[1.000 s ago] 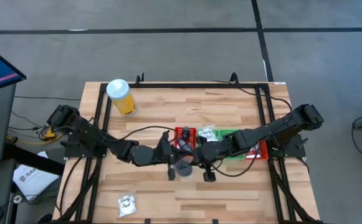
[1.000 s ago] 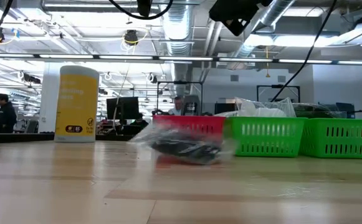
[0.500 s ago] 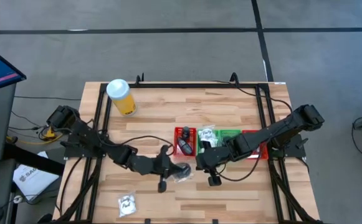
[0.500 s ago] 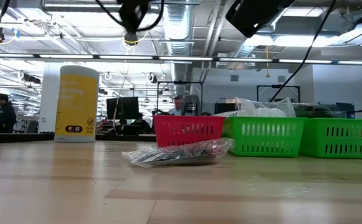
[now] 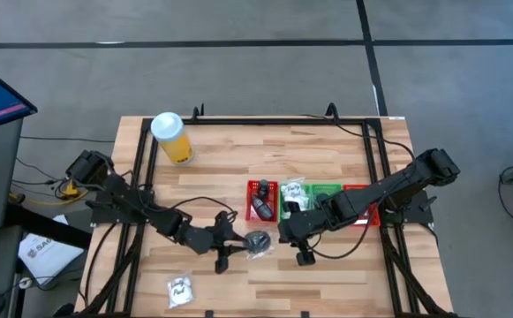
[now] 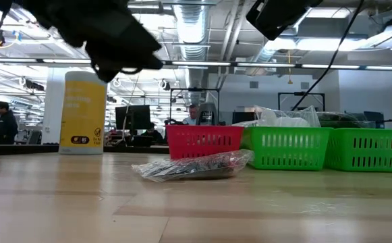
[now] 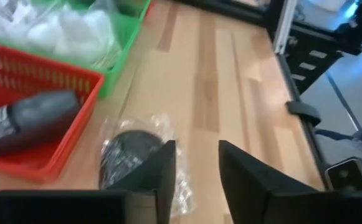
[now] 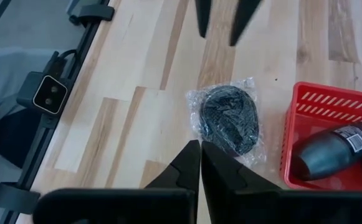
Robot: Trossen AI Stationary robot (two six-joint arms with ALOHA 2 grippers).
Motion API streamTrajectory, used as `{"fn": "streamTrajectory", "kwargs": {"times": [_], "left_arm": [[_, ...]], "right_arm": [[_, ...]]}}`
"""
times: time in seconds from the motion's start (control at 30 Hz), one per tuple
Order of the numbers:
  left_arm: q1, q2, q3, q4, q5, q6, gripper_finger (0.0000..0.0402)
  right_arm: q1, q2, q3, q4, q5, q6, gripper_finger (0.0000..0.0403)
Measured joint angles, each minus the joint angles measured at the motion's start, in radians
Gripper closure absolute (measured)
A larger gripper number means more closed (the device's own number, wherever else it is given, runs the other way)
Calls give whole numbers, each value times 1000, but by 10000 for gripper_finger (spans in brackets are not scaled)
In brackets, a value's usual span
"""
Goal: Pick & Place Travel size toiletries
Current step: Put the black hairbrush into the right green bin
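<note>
A clear bag of black round pieces (image 5: 258, 244) lies flat on the table (image 5: 327, 150), just in front of the red tray (image 5: 263, 201); it also shows in the low view (image 6: 192, 167). My left gripper (image 7: 196, 168) hovers open to the bag's left, clear of the table. It points at the bag (image 7: 131, 152), which is off to one side of the fingers. My right gripper (image 8: 199, 158) is shut and hangs above the bag's (image 8: 230, 118) right side. A white sachet (image 5: 181, 289) rests near the front left edge.
The red tray holds a dark bottle (image 7: 34, 121). Beside it, the green tray (image 5: 313, 194) holds white sachets (image 7: 62, 31). A yellow cylinder with a white lid (image 5: 172, 137) stands at the far left. Black frame rails (image 5: 141, 168) run along the table's sides.
The bag, blurred and off the table a second ago, has dropped and now lies flat in front of the red tray. My left gripper has moved down and toward the table's left and near edges, away from the bag.
</note>
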Motion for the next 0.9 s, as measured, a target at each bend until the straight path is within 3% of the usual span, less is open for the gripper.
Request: {"fn": "streamTrajectory", "kwargs": {"times": [0.37, 0.9], "left_arm": [[-2, 100, -26, 10, 2, -21, 228], [33, 173, -27, -55, 2, 54, 194]], "right_arm": [[0, 0, 0, -17, 0, 0, 395], [1, 0, 0, -29, 0, 0, 395]]}}
